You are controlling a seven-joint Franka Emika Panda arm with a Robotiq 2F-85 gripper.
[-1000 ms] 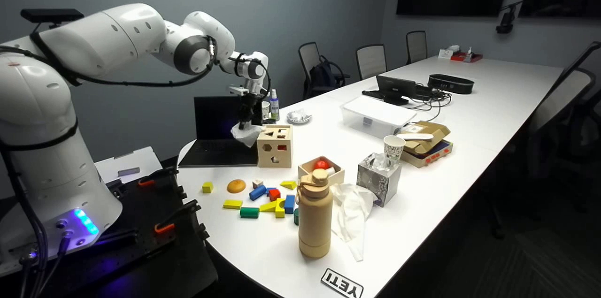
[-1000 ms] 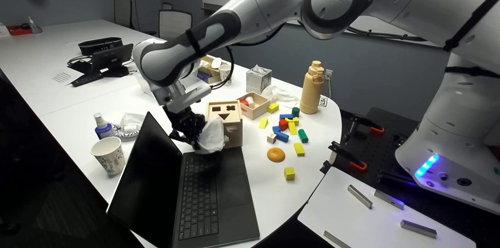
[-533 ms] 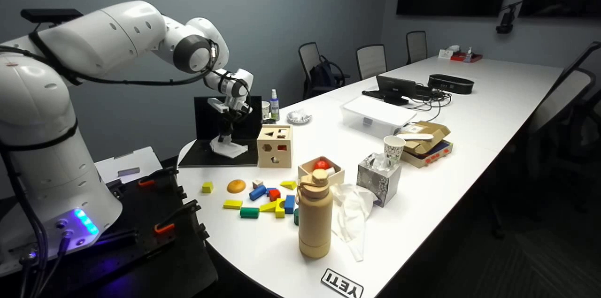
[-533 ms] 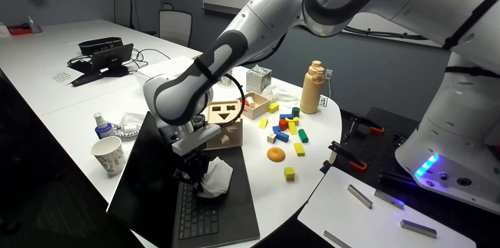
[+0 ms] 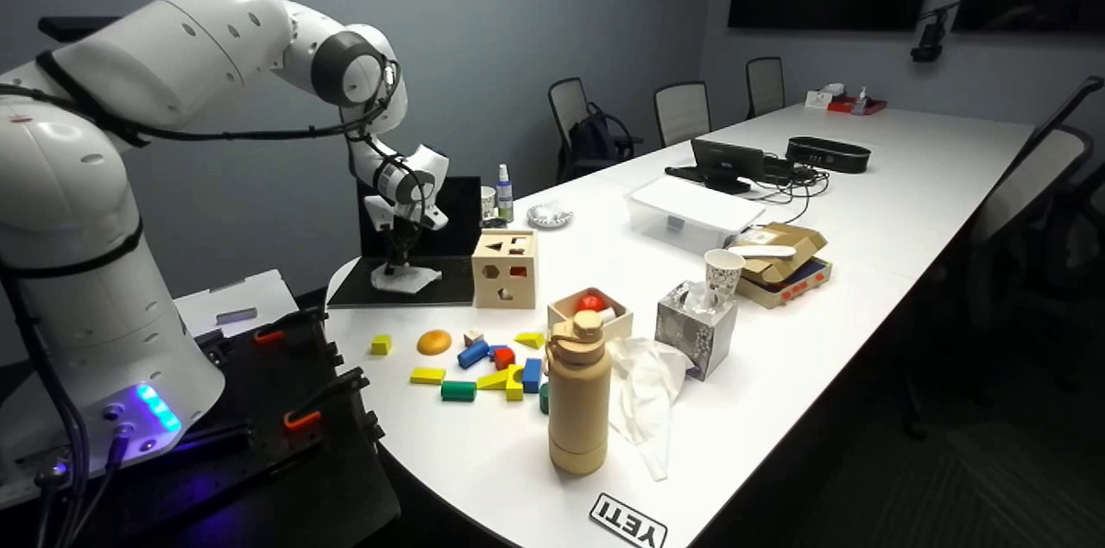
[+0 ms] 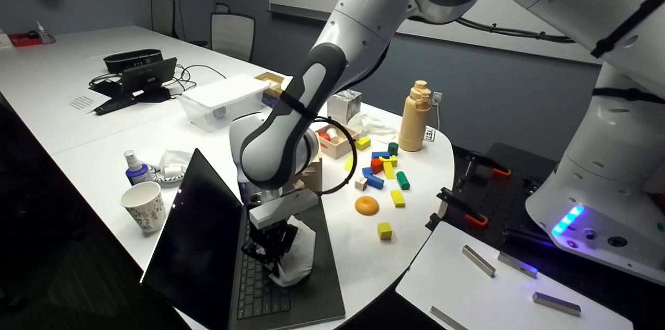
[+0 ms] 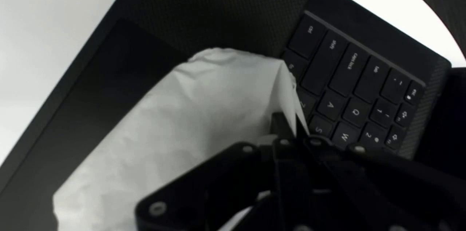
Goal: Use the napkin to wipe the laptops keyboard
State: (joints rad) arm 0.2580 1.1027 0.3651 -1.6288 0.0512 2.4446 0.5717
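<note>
The black laptop stands open, with its dark screen [image 6: 197, 247] upright and its keyboard [image 6: 254, 293] partly covered; in the wrist view the keys at the ctrl and caps lock end [image 7: 349, 78] are bare. My gripper [image 7: 291, 131] points down over the keyboard, its fingers shut on a fold of the white napkin [image 7: 182, 114]. The napkin spreads over the palm rest and touchpad side in an exterior view [image 6: 298, 257]. It also shows low over the laptop base in an exterior view [image 5: 406, 279]. Whether it presses on the keys I cannot tell.
A wooden shape box [image 5: 505, 272] stands at the laptop's end. Behind the screen are a paper cup [image 6: 145, 208] and a spray bottle [image 6: 136, 169]. Several coloured blocks [image 6: 376, 179], a tan bottle [image 5: 578, 393] and a tissue box [image 5: 695, 328] stand on the table.
My gripper has moved with the napkin from beside the shape box, down and along the keyboard away from the box, to over the middle of the laptop. The grip has stayed shut.
</note>
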